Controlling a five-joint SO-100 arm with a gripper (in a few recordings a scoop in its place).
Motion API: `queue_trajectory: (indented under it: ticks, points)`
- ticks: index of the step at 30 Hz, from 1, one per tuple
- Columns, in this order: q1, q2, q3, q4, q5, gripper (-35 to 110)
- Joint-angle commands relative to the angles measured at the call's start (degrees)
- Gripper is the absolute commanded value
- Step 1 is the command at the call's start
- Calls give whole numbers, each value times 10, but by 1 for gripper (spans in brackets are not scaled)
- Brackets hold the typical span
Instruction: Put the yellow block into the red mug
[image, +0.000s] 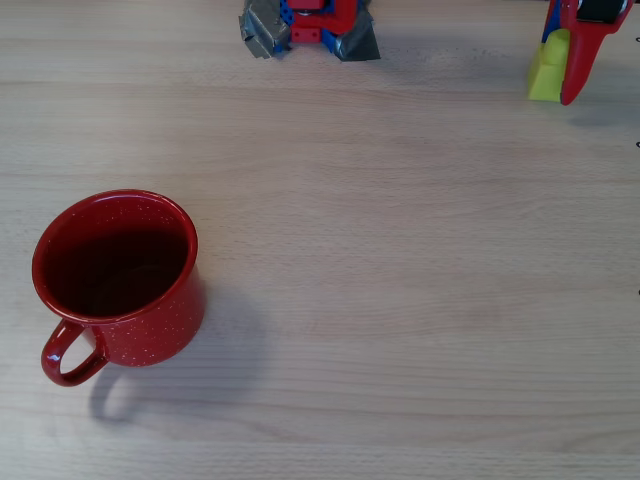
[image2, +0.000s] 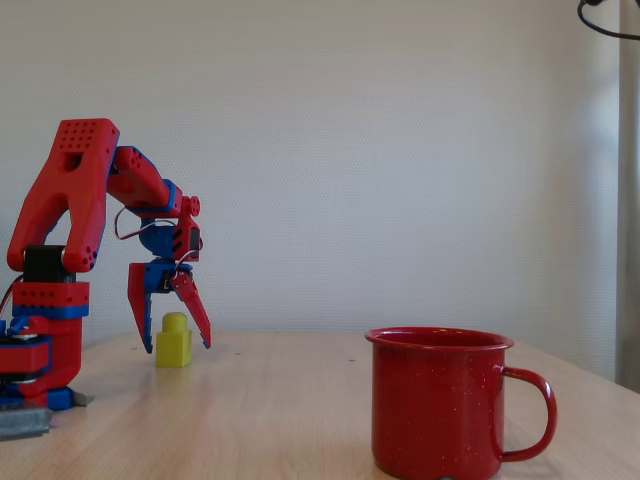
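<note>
Surface (image: 400, 250): pale wood grain, your working ground. It carries the arm base, the mug and the block.

Arm (image2: 75, 200): red with blue joints, base at the left of the fixed view. It is folded over so the wrist points down at the surface near the base.

Red mug (image: 115, 280): upright, speckled, handle toward the lower left in the overhead view. The dark inside looks empty. It stands well apart from the block, across the surface from it.

Jaws (image2: 172, 345): spread open, one finger on either side of the block, tips down near the surface. You have hold of nothing that I can see. In the fixed view a gap shows between each finger and the block; in the overhead view a red finger sits just beside the block, and whether it touches I cannot tell.

Yellow block (image: 549, 68): resting on the surface, stud up, at the upper right of the overhead view, between the fingers.

Progress: early, by my reading. You have the approach lined up and the block bracketed, but no grasp yet.

Left to do: close on the block, lift it, carry it across to the mug, drop it in through the rim.
</note>
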Motion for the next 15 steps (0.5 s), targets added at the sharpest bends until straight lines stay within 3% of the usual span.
queue_trajectory:
  ticks: [1,15]
  points:
    - [5,27,-35,-9,18,33]
    - [15,33,-10,-27,28,28]
